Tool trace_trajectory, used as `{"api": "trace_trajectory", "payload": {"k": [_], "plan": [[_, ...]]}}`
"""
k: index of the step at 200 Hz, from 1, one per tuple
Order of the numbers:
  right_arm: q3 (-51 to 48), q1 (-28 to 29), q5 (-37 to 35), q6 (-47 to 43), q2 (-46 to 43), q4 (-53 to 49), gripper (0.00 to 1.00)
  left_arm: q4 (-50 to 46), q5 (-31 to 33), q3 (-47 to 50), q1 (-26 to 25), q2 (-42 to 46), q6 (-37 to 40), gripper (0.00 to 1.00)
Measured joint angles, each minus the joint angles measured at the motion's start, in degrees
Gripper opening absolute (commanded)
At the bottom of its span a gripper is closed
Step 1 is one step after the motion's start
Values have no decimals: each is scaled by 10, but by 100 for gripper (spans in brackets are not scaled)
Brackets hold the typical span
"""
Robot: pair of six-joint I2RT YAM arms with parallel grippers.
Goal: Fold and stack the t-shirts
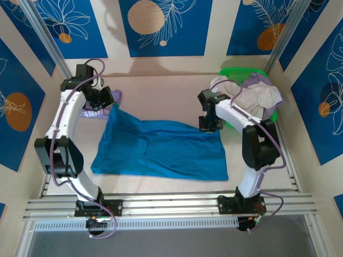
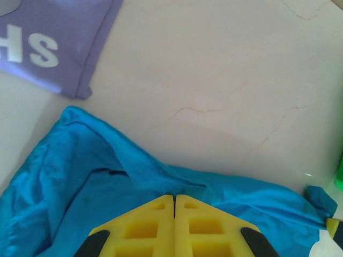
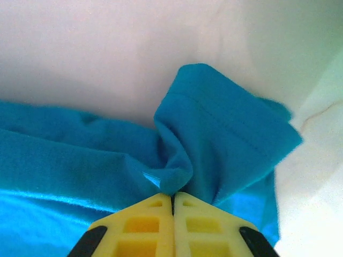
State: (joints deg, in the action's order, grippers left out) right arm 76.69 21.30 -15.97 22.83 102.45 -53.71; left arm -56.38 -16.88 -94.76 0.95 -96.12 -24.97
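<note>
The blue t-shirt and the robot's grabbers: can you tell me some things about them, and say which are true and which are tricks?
1. The left gripper is shut on the blue t-shirt. True.
2. The right gripper is open and empty. False: it is shut on a bunched corner of the blue t-shirt.
3. The purple t-shirt has white letters on it. True.
4. The blue t-shirt lies in the green basket. False: it is spread on the table; the basket holds pale shirts.
</note>
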Motion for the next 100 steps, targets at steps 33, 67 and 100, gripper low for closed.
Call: {"api": "trace_trajectory", "payload": {"k": [33,67,100], "plan": [[-30,9,64,1,-17,-2,31,-10,-14,63,15,38,7,0],[-18,9,72,5,-33,-19,34,-13,-27,181,15,93,11,0],[41,-5,41,4,-7,-36,34,-10,-35,241,16,119,11,0]]}}
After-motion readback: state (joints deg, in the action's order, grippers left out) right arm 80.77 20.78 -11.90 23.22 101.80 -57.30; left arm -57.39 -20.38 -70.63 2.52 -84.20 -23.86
